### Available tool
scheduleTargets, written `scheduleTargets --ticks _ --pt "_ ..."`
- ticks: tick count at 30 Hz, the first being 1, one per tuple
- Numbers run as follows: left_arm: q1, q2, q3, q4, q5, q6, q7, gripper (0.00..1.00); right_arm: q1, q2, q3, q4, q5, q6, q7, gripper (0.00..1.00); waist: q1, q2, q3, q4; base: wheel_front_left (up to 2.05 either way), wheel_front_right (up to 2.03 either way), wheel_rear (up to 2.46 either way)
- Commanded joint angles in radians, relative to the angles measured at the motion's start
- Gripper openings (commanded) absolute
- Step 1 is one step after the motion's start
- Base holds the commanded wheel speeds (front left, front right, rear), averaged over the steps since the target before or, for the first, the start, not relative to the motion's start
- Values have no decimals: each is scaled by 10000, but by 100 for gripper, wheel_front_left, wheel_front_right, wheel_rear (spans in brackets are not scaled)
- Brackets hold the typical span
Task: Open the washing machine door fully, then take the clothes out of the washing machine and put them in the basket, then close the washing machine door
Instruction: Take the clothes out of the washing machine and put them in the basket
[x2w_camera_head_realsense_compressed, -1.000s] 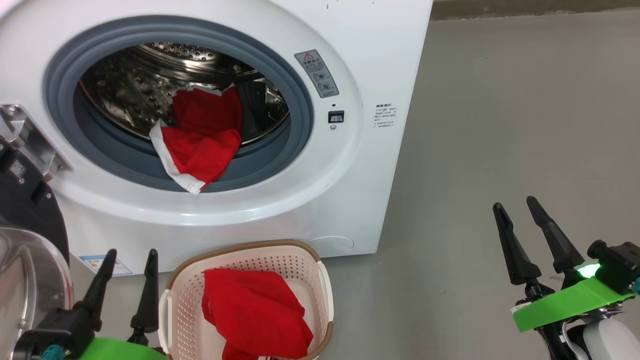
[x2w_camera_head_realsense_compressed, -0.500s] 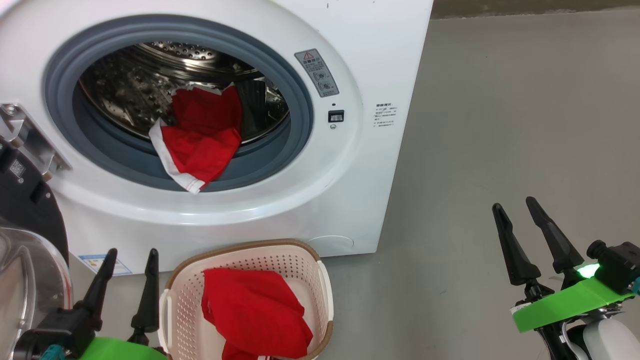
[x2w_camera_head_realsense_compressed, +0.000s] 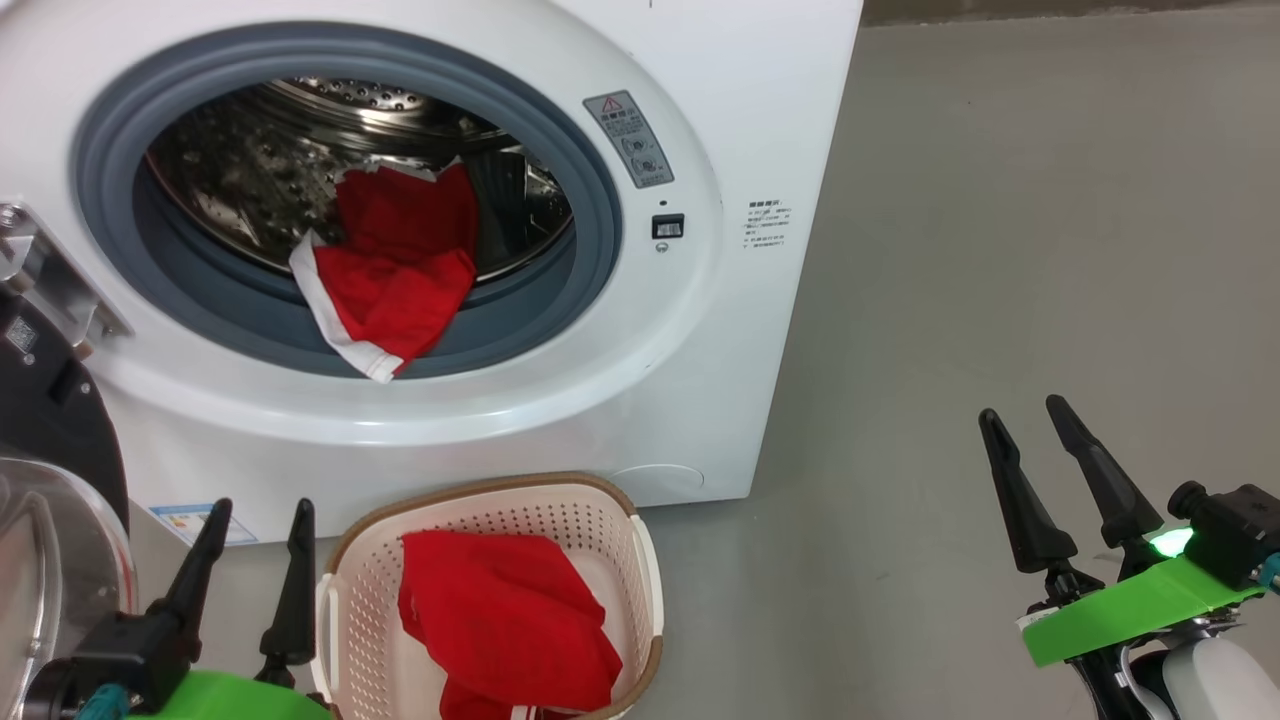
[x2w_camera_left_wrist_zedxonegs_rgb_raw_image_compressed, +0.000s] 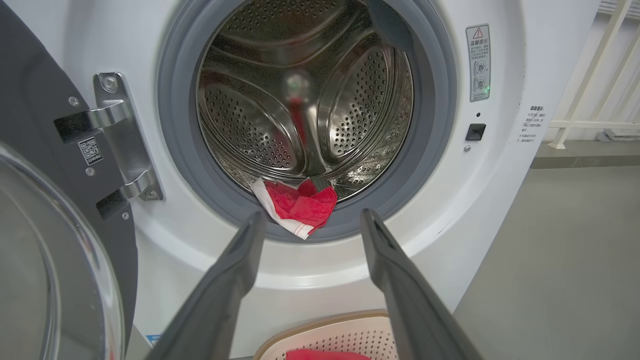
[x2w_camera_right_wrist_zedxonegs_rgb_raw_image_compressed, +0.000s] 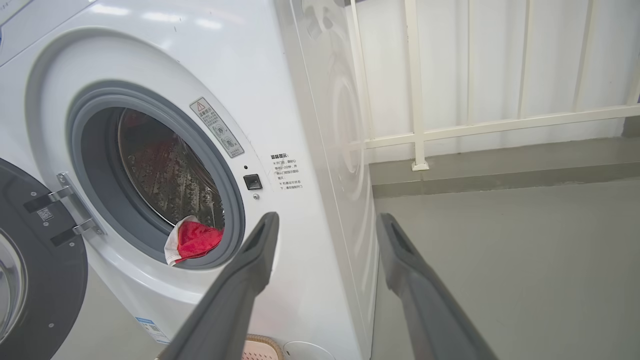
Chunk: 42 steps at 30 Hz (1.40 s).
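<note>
**What you cannot see in full**

In the head view, the left edge cuts the washing machine door (x2w_camera_head_realsense_compressed: 45, 440), so you get only part of its black ring and glass. The bottom edge cuts the basket (x2w_camera_head_realsense_compressed: 500, 492) and the red garment (x2w_camera_head_realsense_compressed: 500, 620) lying in it, and the top of the washing machine (x2w_camera_head_realsense_compressed: 720, 380) runs out of the picture. A finger of the left gripper (x2w_camera_head_realsense_compressed: 262, 508) covers part of the blue label (x2w_camera_head_realsense_compressed: 172, 522). The print on the grey warning label (x2w_camera_head_realsense_compressed: 627, 138) is too small to read. In the right wrist view, the gasket (x2w_camera_right_wrist_zedxonegs_rgb_raw_image_compressed: 234, 210) hides much of the other red garment (x2w_camera_right_wrist_zedxonegs_rgb_raw_image_compressed: 195, 240).
</note>
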Motion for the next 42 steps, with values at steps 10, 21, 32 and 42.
scheduleTargets --ticks 10,21,32,42 --pt "-2327 317 108 1085 -14 -79 579 100 -538 31 118 -481 -144 16 -48 100 0 0 1062 -227 0 0 0" --pt "-4919 537 80 3692 -54 -438 914 100 -1124 381 94 -640 -209 16 -48 100 0 0 2231 -820 0 0 0" --pt "-7467 721 4 6112 -1 -551 1304 100 -1504 685 58 -764 -286 16 -48 100 0 0 3099 -1332 0 0 0" --pt "-9611 891 -295 8176 330 -331 1884 100 -1787 882 171 -871 -342 16 -48 100 0 0 3820 -1781 0 0 0"
